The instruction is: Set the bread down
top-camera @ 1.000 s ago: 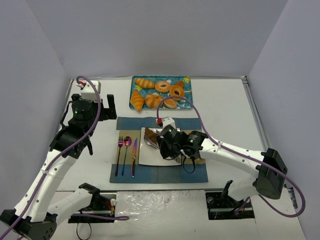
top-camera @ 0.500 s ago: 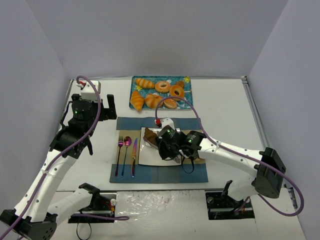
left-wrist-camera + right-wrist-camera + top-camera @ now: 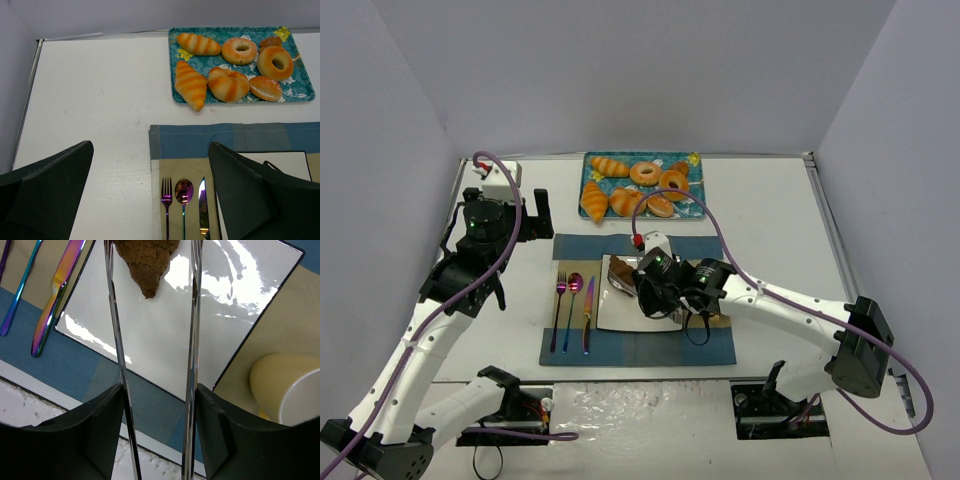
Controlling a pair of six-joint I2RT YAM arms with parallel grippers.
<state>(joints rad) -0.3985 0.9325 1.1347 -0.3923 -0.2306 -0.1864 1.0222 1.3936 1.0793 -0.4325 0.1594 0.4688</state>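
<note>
Tray (image 3: 215, 64) of croissants (image 3: 190, 85) and donuts (image 3: 239, 50) beyond placemat (image 3: 200, 137); on it fork (image 3: 166, 205), spoon (image 3: 183, 192), knife (image 3: 202, 205), plate (image 3: 165, 335), cup (image 3: 285, 390).

"Where is the bread (image 3: 146, 262)?"
"On the white plate (image 3: 165, 340), near one corner. It is small, dark brown and bumpy. It lies flat, and its end is pointy."

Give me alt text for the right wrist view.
The tapered end of a dark brown bread shows at the top edge, over a glossy white square plate, between two long metal fingers whose tips are out of frame. A rainbow-tinted knife lies on the placemat at left; a cream cup shows at lower right.
</note>
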